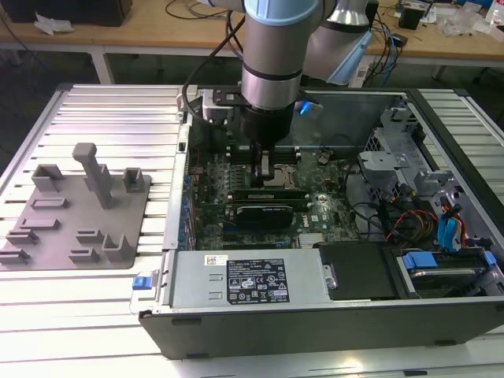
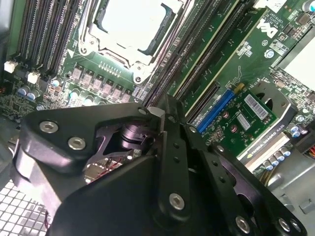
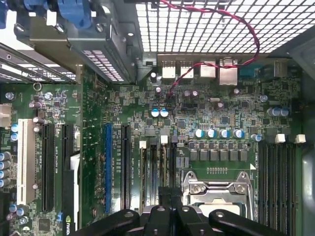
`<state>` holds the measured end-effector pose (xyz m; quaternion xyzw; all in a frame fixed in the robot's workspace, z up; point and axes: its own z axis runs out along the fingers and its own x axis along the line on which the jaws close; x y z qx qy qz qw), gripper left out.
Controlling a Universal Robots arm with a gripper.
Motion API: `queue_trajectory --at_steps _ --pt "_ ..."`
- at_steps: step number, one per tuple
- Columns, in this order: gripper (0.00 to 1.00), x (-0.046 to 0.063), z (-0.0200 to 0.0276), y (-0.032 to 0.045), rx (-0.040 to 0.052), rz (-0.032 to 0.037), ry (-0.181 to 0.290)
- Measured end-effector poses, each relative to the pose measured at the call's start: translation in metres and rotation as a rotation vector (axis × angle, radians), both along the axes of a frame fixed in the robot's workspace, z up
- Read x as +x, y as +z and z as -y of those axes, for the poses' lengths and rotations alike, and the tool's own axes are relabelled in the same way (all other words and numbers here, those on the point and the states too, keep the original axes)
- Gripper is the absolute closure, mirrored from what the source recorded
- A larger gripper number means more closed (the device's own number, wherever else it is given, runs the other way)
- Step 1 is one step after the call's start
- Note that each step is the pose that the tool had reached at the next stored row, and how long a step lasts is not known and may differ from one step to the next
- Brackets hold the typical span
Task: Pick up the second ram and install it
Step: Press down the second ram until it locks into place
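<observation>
Closest to the lens in both wrist views is the black gripper (image 2: 161,112) (image 3: 171,196), its tip low over the long black memory slots (image 3: 147,167) beside the processor socket (image 3: 216,196). The jaws look shut, but I cannot tell whether they are grasping anything thin.

In the exterior view the gripper (image 1: 264,177) points straight down into the open computer case (image 1: 315,331). A slim green ram stick (image 1: 264,194) stands on edge just beside the tip, at 6 o'clock from it; whether the two touch cannot be told. Further out at 6 o'clock, just beside the stick, lies a wider black card (image 1: 268,213), and beyond it the grey power box (image 1: 197,279). Well apart at 9 o'clock, a grey tray (image 1: 71,236) with upright holders sits on the ribbed table (image 1: 110,102).
</observation>
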<state>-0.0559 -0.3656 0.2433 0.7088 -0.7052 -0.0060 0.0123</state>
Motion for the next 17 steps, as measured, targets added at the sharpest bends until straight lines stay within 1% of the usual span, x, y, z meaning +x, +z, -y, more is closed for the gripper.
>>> queue_trajectory --at_steps 6,10,17 --pt "0.92 -0.001 0.0 -0.0028 0.0001 0.0001 0.0" --pt "0.92 -0.001 0.0 -0.0081 -0.0001 -0.0001 0.0" --pt "0.92 -0.001 0.0001 -0.012 -0.0004 -0.0002 0.0"
